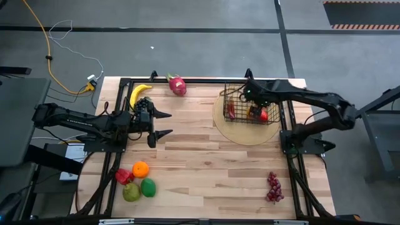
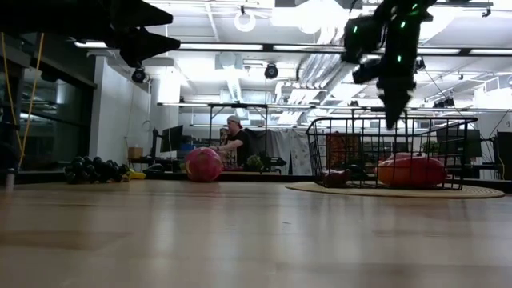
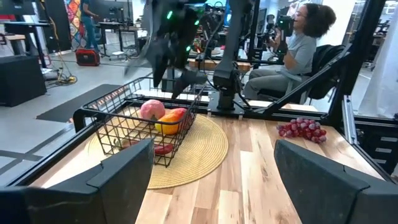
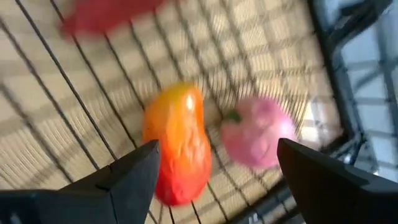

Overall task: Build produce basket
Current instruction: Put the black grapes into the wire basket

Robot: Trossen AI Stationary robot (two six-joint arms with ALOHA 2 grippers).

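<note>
Produce (image 1: pixel 139 181) lies clustered at your near left edge, smooth moulded plastic; grapes (image 1: pixel 273 187) lie near right. Mid-table, your left gripper (image 1: pixel 164 124) waits, fingers spread. Farther, your right gripper (image 1: pixel 245 94) hovers open over the wire-grid basket (image 1: pixel 275 103) on its woven disc (image 1: pixel 234 134), likely just releasing fruit inside.

a robotics lab: exposed ceiling ducts (image 2: pixel 320 64) at the top, monitors (image 2: pixel 172 140) at left centre, a seated person (image 3: pixel 298 43) at centre.
</note>
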